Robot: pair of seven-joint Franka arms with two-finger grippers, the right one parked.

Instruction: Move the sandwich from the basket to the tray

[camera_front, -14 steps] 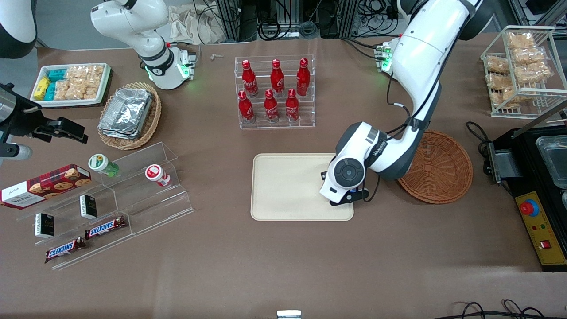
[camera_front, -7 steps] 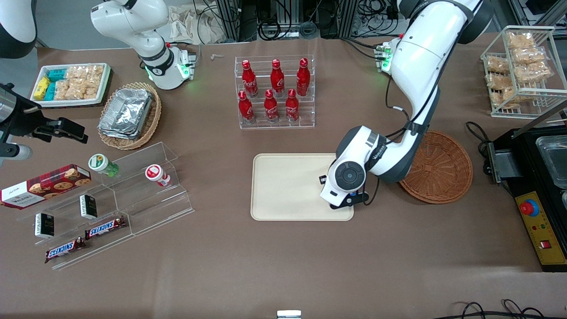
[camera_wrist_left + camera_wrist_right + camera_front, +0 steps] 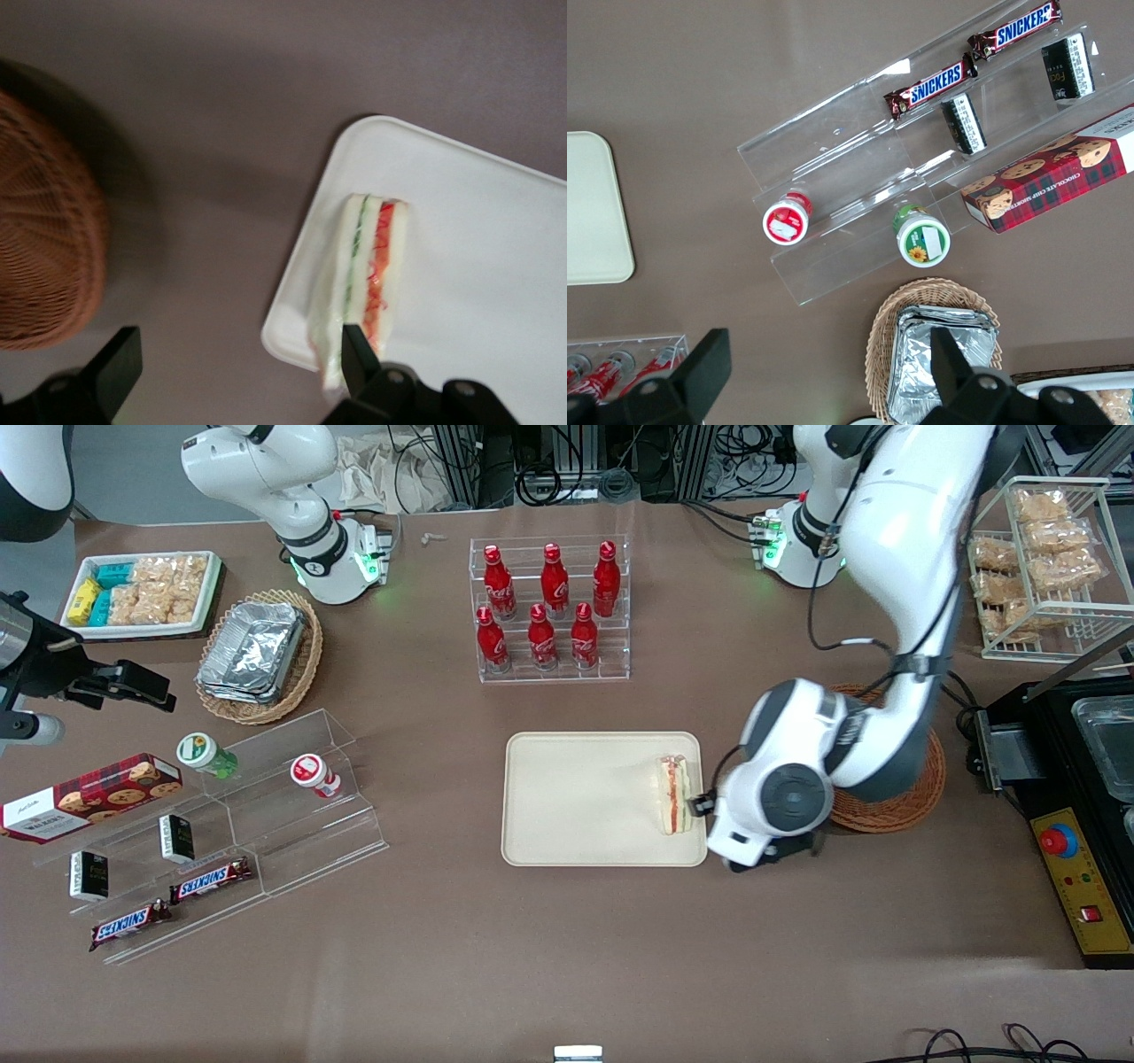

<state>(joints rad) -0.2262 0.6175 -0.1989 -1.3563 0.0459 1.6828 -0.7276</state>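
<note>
Front view: sandwich (image 3: pixel 673 794) lying on tray (image 3: pixel 576 797) at its basket-side edge, long axis running toward the camera; end effector (image 3: pixel 760 850) just off that rim over counter (image 3: pixel 532 957), basket (image 3: pixel 886 802) under the arm.
Left wrist view: end effector (image 3: pixel 239 367) spread wide, holding nothing; sandwich (image 3: pixel 368 266) just beside one fingertip (image 3: pixel 359 354), basket (image 3: pixel 44 230) well apart.

Left arm up, gripper clear of the tray

My gripper (image 3: pixel 239 363) hangs with its fingers (image 3: pixel 115 367) spread wide and empty, above the tray (image 3: pixel 567 815) edge on the working arm's side, wrist bent downward.
</note>
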